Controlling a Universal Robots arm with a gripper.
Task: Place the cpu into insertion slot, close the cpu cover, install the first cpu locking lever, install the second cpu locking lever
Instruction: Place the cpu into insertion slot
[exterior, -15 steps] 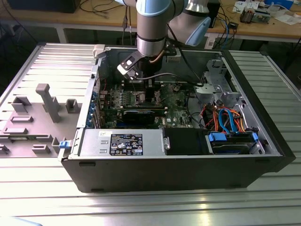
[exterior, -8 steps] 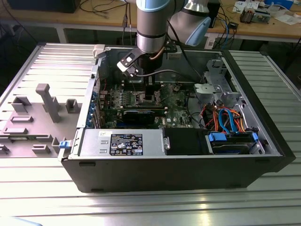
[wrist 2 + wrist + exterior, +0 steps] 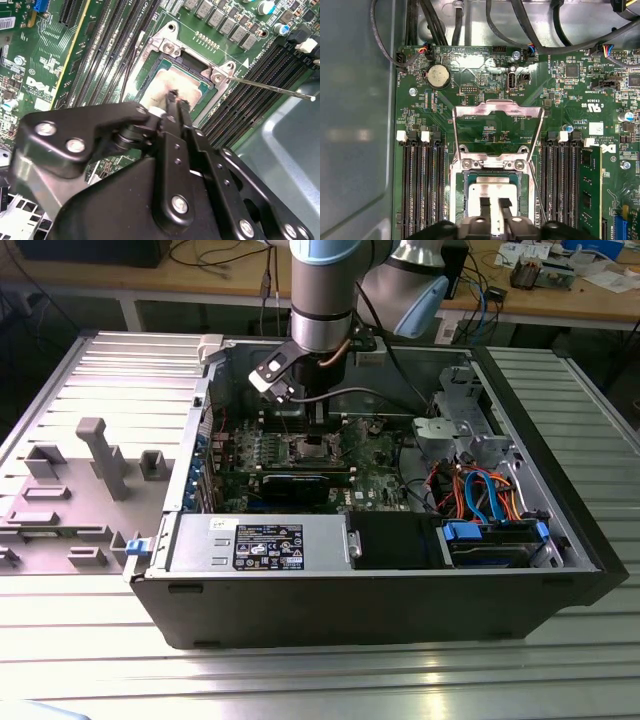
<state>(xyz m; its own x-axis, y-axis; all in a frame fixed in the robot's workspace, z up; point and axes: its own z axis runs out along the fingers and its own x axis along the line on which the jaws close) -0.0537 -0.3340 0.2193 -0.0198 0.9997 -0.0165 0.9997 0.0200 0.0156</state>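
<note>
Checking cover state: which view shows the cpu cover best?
First wrist view: the cpu cover stands raised, frame and window facing the camera. Second wrist view catches its hinge end; exterior view, too small to judge.

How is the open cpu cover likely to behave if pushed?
The cpu cover is a thin metal frame raised at the edge of the insertion slot, so it likely swings on its hinge rather than slides. Probably stiff and light; its narrow sides might flex.

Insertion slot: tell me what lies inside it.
The cpu lies inside the insertion slot, silver-grey top showing. The gripper hides part of it; what lies beneath cannot be seen.
</note>
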